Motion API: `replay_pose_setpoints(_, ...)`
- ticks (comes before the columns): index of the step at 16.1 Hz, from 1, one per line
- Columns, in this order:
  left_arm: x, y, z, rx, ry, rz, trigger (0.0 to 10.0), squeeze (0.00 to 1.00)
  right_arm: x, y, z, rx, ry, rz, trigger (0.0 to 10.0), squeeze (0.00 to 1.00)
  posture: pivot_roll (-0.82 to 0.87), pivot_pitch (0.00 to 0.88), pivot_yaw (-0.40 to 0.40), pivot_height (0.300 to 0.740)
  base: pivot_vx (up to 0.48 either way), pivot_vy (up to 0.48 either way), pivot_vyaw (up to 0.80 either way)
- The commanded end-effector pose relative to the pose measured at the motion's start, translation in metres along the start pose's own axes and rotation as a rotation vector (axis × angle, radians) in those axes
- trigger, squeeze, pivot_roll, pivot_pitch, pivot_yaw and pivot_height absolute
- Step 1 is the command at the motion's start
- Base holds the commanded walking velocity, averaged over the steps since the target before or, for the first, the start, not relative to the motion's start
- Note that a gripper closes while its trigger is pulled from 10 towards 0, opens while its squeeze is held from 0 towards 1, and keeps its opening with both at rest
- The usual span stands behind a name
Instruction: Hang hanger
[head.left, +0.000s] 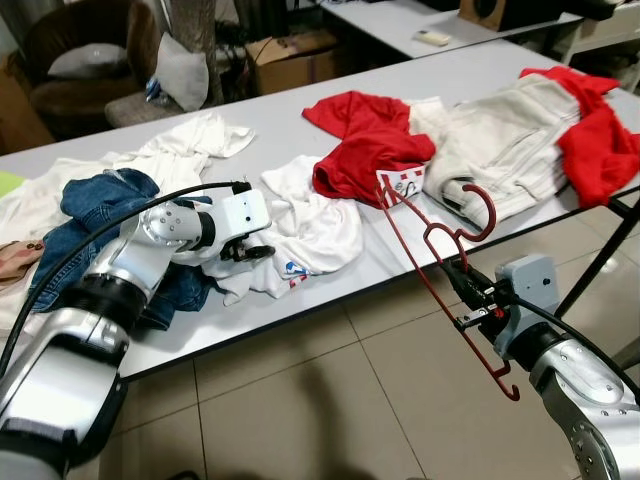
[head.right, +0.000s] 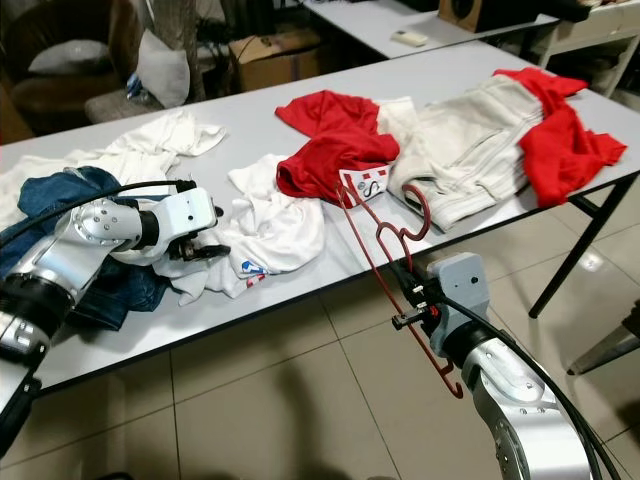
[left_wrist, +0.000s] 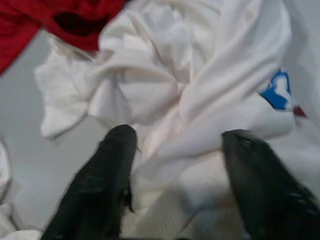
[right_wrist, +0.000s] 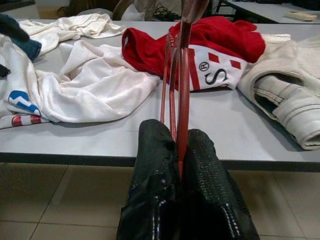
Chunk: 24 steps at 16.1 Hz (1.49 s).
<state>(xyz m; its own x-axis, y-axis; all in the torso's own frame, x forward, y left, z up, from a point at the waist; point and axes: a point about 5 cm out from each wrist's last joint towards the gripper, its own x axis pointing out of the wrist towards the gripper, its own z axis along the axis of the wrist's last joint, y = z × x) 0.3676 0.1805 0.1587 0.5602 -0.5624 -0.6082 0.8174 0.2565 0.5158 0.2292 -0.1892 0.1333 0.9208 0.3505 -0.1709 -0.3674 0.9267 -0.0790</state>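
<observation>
- Right pincer (head.left: 468, 297) is what I see clamped on a red wire hanger (head.left: 432, 262), its two black fingers (right_wrist: 155, 165) pressed together on the wire.
- I see the hanger held in the air off the table's (head.left: 300, 120) front edge, tilted, its hook (head.left: 478, 212) uppermost and its top corner reaching over a red shirt (head.left: 365, 140).
- On the other side I have the left pincer (head.left: 250, 250) low over a crumpled white shirt (head.left: 310, 225), fingers (left_wrist: 100, 175) spread apart with the cloth bunched between them.
- I also make out blue jeans (head.left: 100, 200) under the left arm, off-white trousers (head.left: 510, 140) and another red garment (head.left: 600, 150) to the right.
- Below the hanger I see a tiled floor (head.left: 330, 400).
</observation>
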Motion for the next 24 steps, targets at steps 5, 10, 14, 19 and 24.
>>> replay_pose_setpoints(5,-0.011,0.012,-0.008,0.063,0.091,-0.082,0.0,0.0,0.0,-0.002,0.005,-0.011,-0.013,0.009,10.0,0.0,-0.16,0.016,0.126,0.74,0.0,0.0,0.0)
replay_pose_setpoints(10,-0.014,0.011,-0.013,0.072,0.119,-0.139,0.0,0.0,0.001,-0.002,0.004,-0.017,-0.014,0.01,10.0,0.0,-0.15,0.012,0.126,0.74,0.0,0.0,0.0)
replay_pose_setpoints(14,-0.013,0.009,-0.013,0.069,0.111,-0.16,0.0,0.0,0.002,-0.001,0.003,-0.02,-0.014,0.009,10.0,0.0,-0.15,0.007,0.129,0.74,0.0,0.0,0.0)
replay_pose_setpoints(19,-0.01,0.007,-0.01,0.033,0.065,-0.185,0.0,0.0,0.0,-0.001,0.002,-0.022,-0.014,0.005,10.0,0.0,-0.16,0.004,0.13,0.74,0.0,0.0,0.0)
replay_pose_setpoints(24,-0.008,0.036,0.078,-0.317,-0.625,-0.146,0.0,0.0,-0.006,-0.022,0.001,0.154,-0.088,-0.223,10.0,0.0,-0.16,0.0,0.149,0.74,0.0,0.0,0.0)
